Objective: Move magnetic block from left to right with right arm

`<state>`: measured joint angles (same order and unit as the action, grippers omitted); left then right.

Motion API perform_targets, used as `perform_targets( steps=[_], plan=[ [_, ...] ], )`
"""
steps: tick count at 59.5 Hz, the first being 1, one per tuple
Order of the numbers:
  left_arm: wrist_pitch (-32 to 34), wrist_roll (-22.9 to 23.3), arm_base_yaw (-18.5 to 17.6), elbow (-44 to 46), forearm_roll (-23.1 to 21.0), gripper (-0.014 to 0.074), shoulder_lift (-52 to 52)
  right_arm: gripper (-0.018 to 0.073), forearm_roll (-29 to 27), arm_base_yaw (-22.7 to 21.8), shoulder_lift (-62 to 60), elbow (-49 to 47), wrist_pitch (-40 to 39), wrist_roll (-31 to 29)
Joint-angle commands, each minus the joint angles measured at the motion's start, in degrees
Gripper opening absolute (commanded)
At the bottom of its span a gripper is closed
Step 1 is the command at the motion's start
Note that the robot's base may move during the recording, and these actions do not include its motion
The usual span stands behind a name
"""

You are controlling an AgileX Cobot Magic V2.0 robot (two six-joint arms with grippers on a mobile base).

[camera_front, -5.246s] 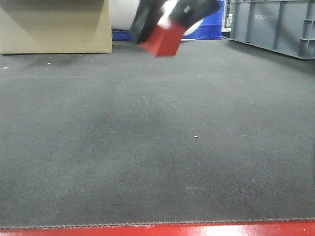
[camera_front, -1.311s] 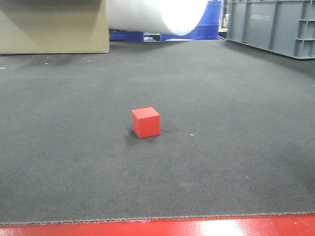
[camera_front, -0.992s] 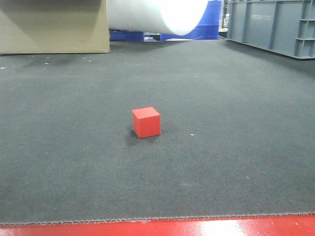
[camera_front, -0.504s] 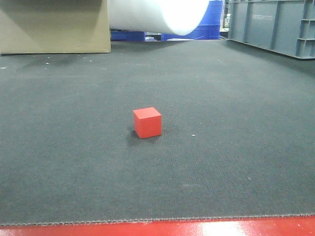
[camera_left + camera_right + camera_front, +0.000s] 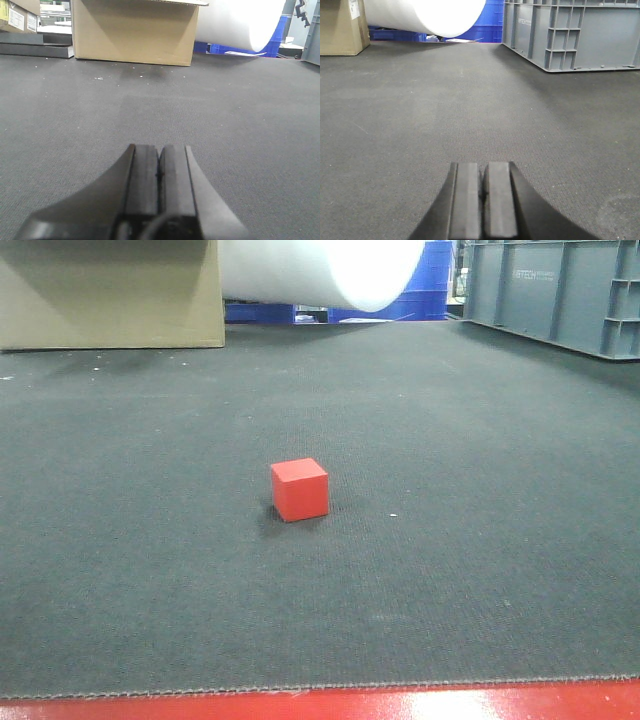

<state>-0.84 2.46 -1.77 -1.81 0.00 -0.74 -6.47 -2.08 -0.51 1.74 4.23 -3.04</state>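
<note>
We log the magnetic block (image 5: pixel 299 489) free-standing mid-surface (image 5: pixel 480 570). Left pincer (image 5: pixel 159 172) and right pincer (image 5: pixel 482 192) closed, seemingly empty.

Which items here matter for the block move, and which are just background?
Job items:
- magnetic block, red cube resting on the mat, nothing gripping it
- right gripper, closed and empty

Background:
- left gripper, closed and empty
- cardboard box
- white roll
- grey crate
- blue crate

Even indoor light, blown-out white roll (image 5: pixel 320 270), soft shadows, sharp focus
</note>
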Motion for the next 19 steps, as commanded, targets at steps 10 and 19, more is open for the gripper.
perform_targets(
  steps=[10, 19],
  plan=[
    [5.16, 0.25, -0.25, -0.59, 0.0, -0.0116, -0.78, 0.0055, 0.47, -0.38, -1.13, -0.31, -4.85, -0.15],
    [5.16, 0.25, -0.25, -0.59, 0.0, -0.0116, -0.78, 0.0055, 0.47, -0.38, -1.13, -0.31, -4.85, -0.15]
  ],
)
